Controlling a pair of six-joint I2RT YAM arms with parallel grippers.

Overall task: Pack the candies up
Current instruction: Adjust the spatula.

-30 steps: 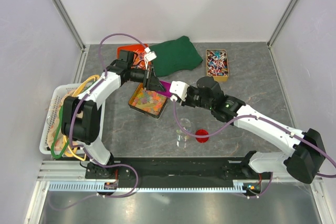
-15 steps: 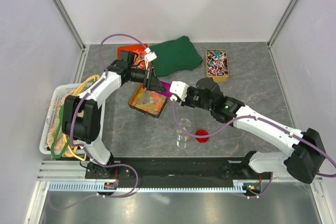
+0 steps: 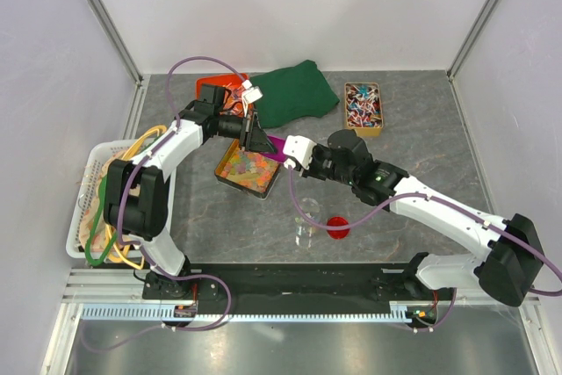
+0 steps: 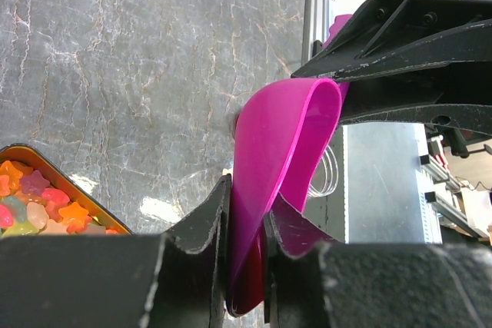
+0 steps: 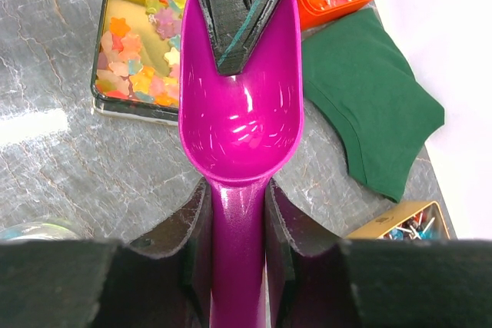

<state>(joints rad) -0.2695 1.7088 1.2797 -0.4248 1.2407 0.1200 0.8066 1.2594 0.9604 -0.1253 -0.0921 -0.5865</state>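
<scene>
Right gripper [image 5: 238, 205] holds the scoop [image 5: 238, 113] handle, left gripper [image 4: 246, 228] pinching its bowl, 1 o'clock of candies [image 3: 248, 169]: handover.

We see a grey marbled table [image 3: 421, 142]. On it lie a gold tin [image 3: 239, 189] of loose candies [image 3: 246, 169] near the middle, a green cloth [image 3: 294, 94] and an orange tray [image 5: 342, 5] at the back, a second tin [image 3: 363, 132] back right, and a red lid [image 3: 337, 225] beside a clear jar [image 3: 307, 230] in front.
</scene>
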